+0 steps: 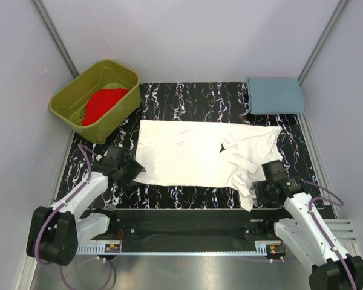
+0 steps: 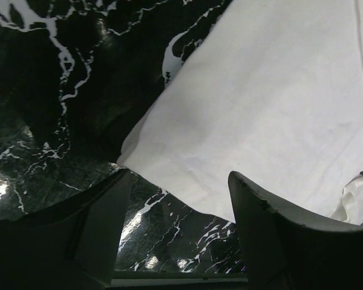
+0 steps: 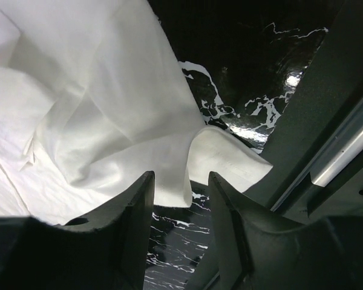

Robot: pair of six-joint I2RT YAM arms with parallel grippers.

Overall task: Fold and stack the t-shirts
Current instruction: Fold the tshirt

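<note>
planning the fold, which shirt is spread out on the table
The white t-shirt, lying flat on the marbled table. The red t-shirt sits bunched in the olive tub; the blue-grey cloth lies folded.

An olive-green tub point(image 1: 120, 115) sits at the back left corner of the black, white-veined tabletop point(image 1: 187, 99), between pale walls.

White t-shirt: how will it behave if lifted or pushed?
Probably floppy: the white t-shirt lies flat, with its right end crumpled in soft folds. Lifted at one edge, it would likely sag and drape. Pushed, it may bunch rather than slide whole.
</note>
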